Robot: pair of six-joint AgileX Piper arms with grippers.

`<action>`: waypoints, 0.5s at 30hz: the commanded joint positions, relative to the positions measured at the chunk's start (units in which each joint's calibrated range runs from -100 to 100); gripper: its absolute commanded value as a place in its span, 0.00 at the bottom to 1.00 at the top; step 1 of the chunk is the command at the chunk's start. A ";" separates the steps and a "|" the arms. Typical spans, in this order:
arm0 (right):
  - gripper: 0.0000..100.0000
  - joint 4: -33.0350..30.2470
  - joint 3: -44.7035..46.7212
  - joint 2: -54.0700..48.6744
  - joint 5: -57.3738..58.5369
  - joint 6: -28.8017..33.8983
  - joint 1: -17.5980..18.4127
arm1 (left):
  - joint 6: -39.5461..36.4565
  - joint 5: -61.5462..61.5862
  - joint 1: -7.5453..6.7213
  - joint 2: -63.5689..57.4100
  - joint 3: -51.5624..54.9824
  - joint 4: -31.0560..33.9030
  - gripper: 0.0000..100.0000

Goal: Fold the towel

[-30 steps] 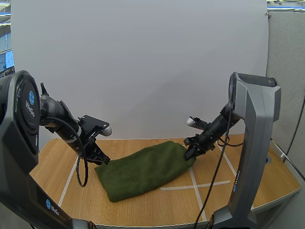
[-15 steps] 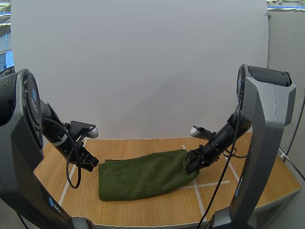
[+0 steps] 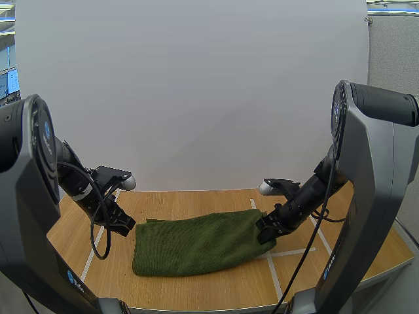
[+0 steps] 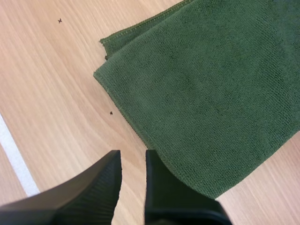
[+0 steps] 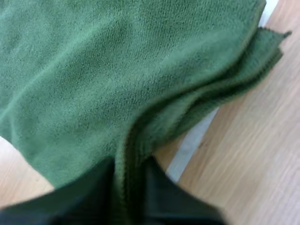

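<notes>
Here, right claw (image 3: 263, 231) pinching towel (image 3: 196, 243) edge; left claw (image 4: 133, 158) narrowly parted, empty, beside towel corner on table (image 3: 216, 280)

One towel (image 3: 200, 242). Two hands: left hand (image 3: 129, 224), right hand (image 3: 265, 231). One desk (image 3: 216, 288). Several white tape lines (image 3: 288, 252) on it.
</notes>
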 commanded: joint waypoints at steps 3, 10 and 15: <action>1.00 -0.58 0.04 -1.04 -0.33 -0.35 -0.21 | 0.47 1.14 0.14 -0.50 -0.25 -1.27 0.31; 1.00 -0.44 -4.40 -5.67 -0.33 0.10 -0.21 | 1.02 1.14 0.14 -0.50 -0.27 -1.70 0.31; 1.00 3.11 -8.97 -10.35 0.05 0.10 0.10 | 3.59 1.51 0.14 -0.50 -0.27 -5.89 0.31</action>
